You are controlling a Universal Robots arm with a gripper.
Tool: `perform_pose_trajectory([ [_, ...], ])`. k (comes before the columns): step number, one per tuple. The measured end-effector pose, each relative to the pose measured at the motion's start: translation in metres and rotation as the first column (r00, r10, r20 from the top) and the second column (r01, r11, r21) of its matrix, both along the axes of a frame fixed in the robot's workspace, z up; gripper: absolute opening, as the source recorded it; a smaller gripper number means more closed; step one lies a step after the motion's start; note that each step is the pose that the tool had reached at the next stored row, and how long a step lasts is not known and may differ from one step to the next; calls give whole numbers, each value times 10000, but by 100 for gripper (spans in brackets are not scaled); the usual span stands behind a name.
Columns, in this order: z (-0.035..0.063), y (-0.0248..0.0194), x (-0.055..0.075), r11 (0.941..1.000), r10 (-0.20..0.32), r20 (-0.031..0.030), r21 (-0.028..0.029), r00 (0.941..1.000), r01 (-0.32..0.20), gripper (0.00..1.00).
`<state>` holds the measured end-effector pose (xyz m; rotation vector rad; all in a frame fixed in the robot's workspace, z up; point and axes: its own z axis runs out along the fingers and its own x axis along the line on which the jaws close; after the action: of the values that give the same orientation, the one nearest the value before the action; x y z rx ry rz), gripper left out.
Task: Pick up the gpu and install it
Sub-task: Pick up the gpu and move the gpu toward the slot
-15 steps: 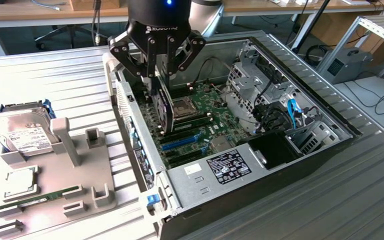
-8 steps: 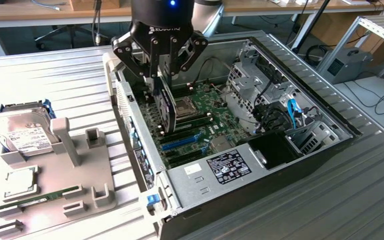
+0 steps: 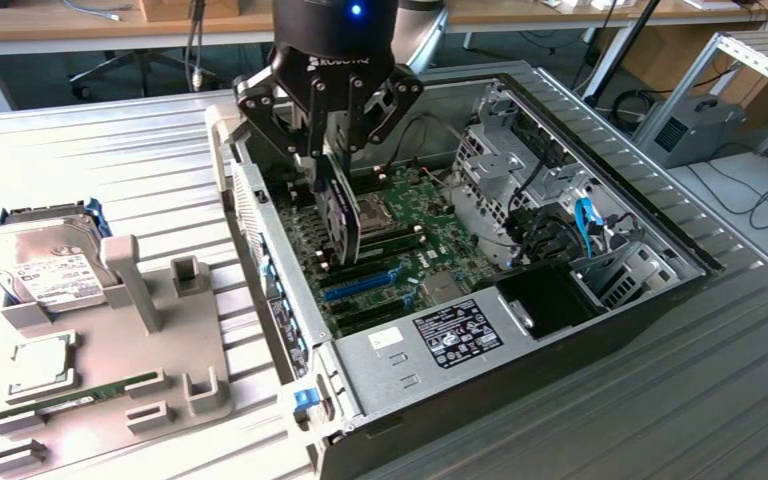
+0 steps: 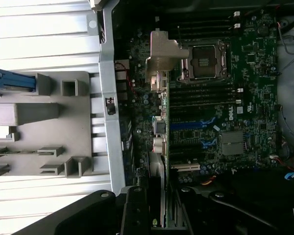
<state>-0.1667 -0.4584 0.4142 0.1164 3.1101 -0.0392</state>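
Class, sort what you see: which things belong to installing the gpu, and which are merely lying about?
Job: pincer, gpu it holds, open computer case, motherboard.
Lying about: hard drive, memory stick, processor chip.

Gripper (image 3: 337,152): black all over, with a rounded glossy housing carrying white ROBOTIQ lettering (image 3: 337,63) in small capitals; a small blue light (image 3: 353,11) glows on the housing just above the lettering. Below the lettering and out to either side are chunky matte-black linkage bars (image 3: 261,108), flat-faced and angular, jointed by round silver pins (image 3: 247,99); narrower black fingers (image 3: 311,135) run on from the bars, closer under the lettering. In the wrist view the same gripper (image 4: 159,210) shows bevelled, slightly shiny black bars, with a pale round pin at each joint.
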Motion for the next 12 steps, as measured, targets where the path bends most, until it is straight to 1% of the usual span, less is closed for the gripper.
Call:
perform_pose_trajectory([
  [12,-57,3,86,10000,0,-1,-14,10000,0,26],
])
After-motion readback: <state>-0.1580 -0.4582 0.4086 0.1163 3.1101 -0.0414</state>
